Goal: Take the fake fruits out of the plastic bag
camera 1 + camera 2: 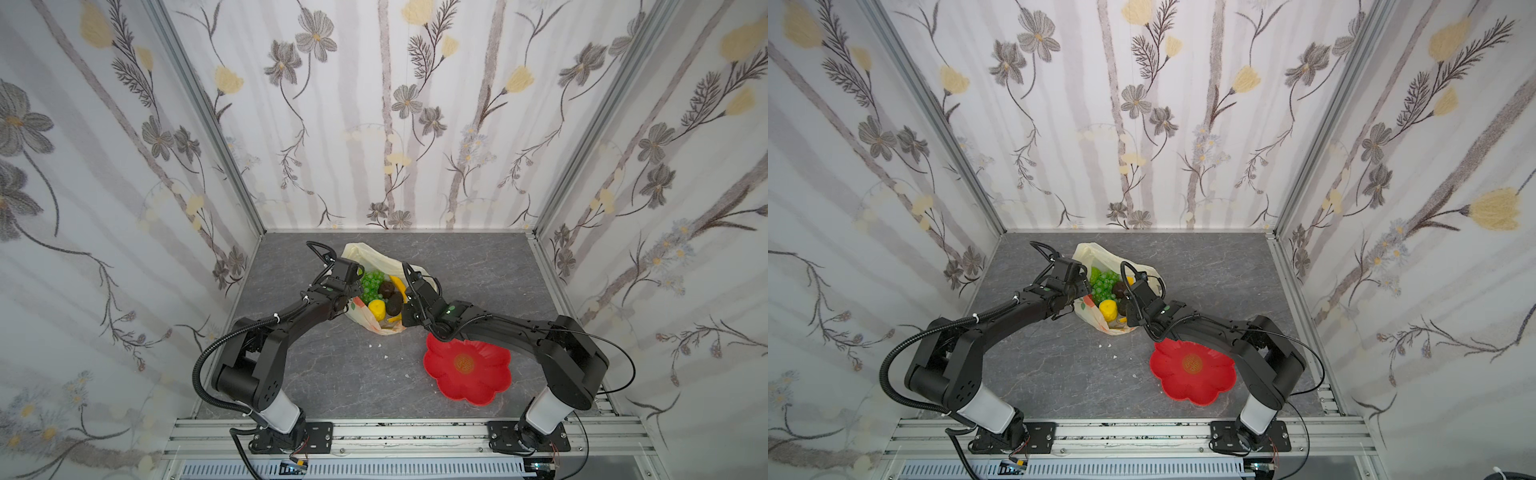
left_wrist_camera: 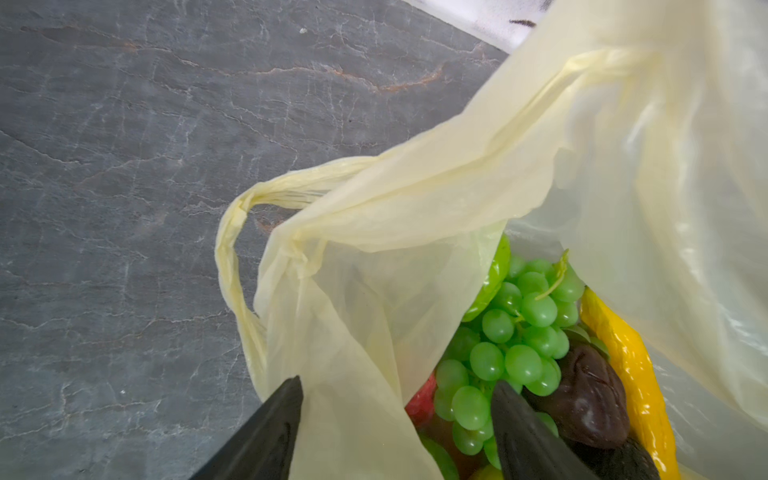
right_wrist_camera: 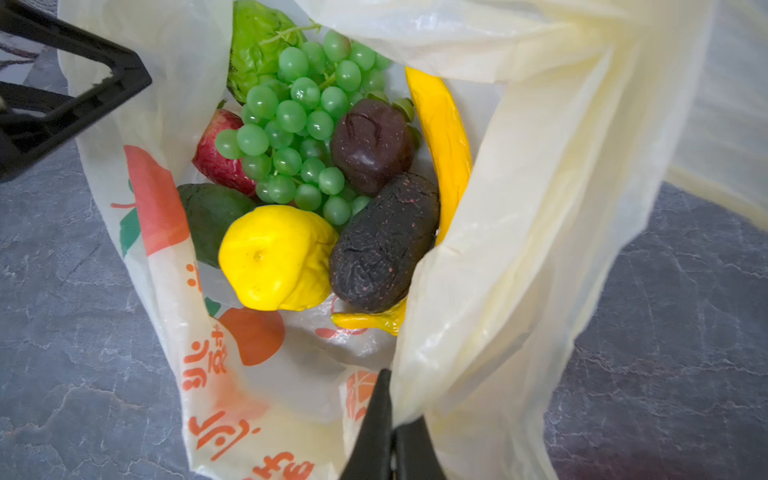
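Left gripper [image 2: 397, 380]: angled down, jaws apart astride plastic bag [image 2: 374, 208] wall.
Right gripper [image 3: 390, 399]: angled down, clamped on plastic bag rim.

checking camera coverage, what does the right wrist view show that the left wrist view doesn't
Only right wrist: most of the lemon and avocado, the orange-red prints on the plastic bag, and the right gripper shut on the bag's edge. Only left wrist: the loop handle beside the open left gripper. Both: grape bunch, banana, a dark brown piece.
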Controlling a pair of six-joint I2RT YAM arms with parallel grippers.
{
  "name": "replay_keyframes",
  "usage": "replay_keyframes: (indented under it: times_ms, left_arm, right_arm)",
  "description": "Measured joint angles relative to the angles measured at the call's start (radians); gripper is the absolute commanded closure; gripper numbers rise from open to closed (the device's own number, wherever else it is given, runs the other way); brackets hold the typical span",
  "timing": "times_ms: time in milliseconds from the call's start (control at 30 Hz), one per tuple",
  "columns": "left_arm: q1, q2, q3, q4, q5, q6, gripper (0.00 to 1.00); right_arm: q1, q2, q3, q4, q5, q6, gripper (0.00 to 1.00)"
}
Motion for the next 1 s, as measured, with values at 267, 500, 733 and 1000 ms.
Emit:
replay_keyframes:
  times_ms: [267, 500, 733, 1000]
  left_arm:
    - [-0.002, -0.066, -0.067, -0.011, -0.016, -0.002, 0.19]
    - [-0.006, -0.137, -0.103, -0.01, -0.05, -0.017, 0.11]
    - [-0.006, -0.053, -0.089, 0.015, -0.036, -0.002, 0.22]
    - [0.003, -0.013, -0.102, 0.057, -0.032, 0.014, 0.81]
  right_arm:
    - [-0.019, -0.005, -0.014, 0.0, 0.017, 0.009, 1.0]
    - [-0.019, -0.006, -0.013, 0.001, 0.016, 0.009, 1.0]
    - [-0.019, -0.006, -0.013, 0.003, 0.016, 0.009, 1.0]
    - [-0.079, -0.006, -0.026, 0.009, 0.006, 0.008, 1.0]
